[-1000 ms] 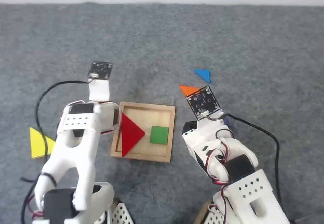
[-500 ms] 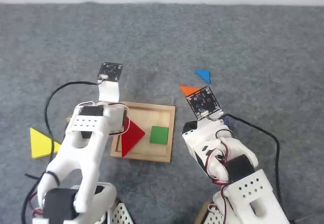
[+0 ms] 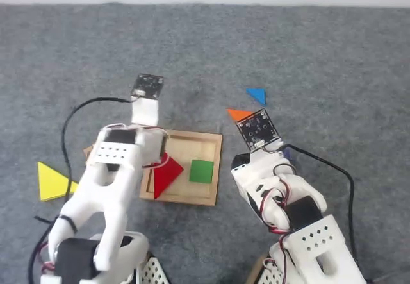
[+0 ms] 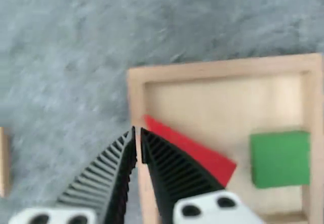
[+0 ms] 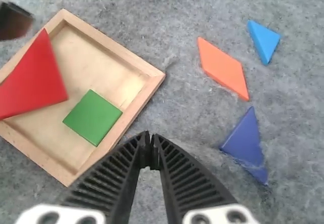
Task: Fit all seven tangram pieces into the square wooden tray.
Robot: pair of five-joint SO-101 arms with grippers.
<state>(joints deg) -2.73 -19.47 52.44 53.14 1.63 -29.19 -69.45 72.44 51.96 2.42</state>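
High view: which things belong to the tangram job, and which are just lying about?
Job: wooden tray, red triangle, green square, orange parallelogram, light blue triangle, dark blue triangle, yellow triangle.
Lying about: tan piece beside tray, unclear.
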